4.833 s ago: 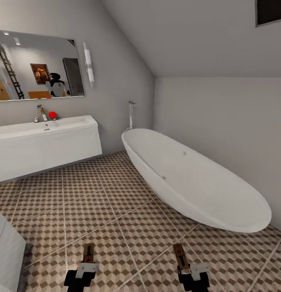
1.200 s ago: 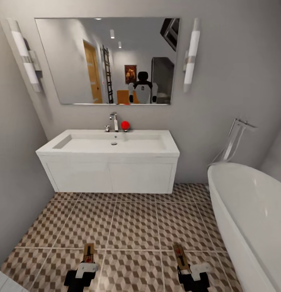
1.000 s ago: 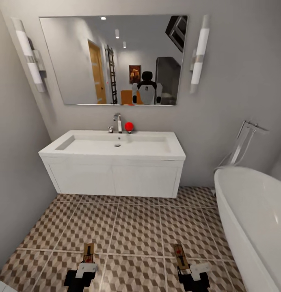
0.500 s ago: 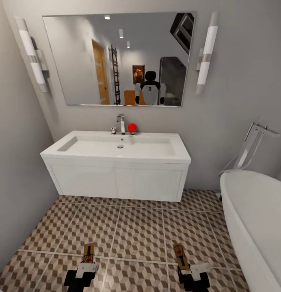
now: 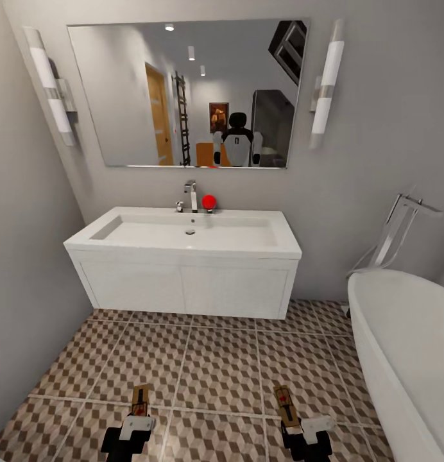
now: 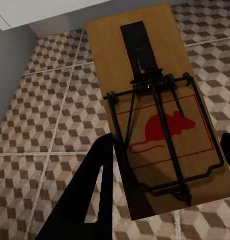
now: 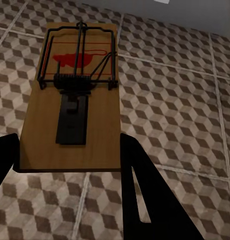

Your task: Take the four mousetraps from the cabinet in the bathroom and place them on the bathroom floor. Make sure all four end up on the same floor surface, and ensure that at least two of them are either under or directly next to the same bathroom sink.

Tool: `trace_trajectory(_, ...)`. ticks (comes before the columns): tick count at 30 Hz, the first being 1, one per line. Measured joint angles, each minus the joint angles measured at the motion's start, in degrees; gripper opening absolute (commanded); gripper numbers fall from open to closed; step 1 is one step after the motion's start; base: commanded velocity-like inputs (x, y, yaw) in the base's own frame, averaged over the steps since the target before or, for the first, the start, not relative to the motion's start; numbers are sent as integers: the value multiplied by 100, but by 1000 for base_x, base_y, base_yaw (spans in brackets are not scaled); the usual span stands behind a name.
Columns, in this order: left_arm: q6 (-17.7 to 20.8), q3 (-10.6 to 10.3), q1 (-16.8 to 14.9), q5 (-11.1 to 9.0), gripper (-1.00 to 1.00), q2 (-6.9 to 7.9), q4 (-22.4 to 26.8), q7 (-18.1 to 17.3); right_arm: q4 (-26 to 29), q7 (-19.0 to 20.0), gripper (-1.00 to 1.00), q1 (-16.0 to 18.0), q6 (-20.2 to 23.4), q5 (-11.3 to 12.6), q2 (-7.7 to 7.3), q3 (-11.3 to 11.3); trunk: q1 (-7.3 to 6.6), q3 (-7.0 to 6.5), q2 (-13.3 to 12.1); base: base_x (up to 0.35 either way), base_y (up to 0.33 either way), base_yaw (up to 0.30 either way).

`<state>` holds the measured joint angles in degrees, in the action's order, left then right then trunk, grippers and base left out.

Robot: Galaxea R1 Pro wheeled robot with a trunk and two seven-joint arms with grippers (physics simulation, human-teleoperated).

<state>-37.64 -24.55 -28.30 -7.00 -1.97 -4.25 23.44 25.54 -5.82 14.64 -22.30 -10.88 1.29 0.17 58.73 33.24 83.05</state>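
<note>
Nearest to me, I have two mousetraps in hand, one per arm. The left jaws are clenched on the left mousetrap, gripping the board's near end by its long edges, so the trap juts straight out ahead of the jaws with its long axis pointing toward the wall; in the left wrist view this trap has its red mouse print and wire bar at the gripped end and the dark plate at the free end. The right jaws are clamped the same way on the right mousetrap, which leans slightly leftward as it points forward; in the right wrist view it carries the dark plate nearer the jaws and the red print at the far end. Both traps hang above the bathroom floor, not touching it. Beyond the jaws stands one bathroom sink, wall-hung, with one bathtub off to the right.
</note>
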Motion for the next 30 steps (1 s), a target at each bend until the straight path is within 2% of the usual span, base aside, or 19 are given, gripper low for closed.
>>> trace_trajectory(30,123,0,0,0,-100,0,0,-1,-6,1,-100,0,7,0,8,8,0,0,0,0,0,0)
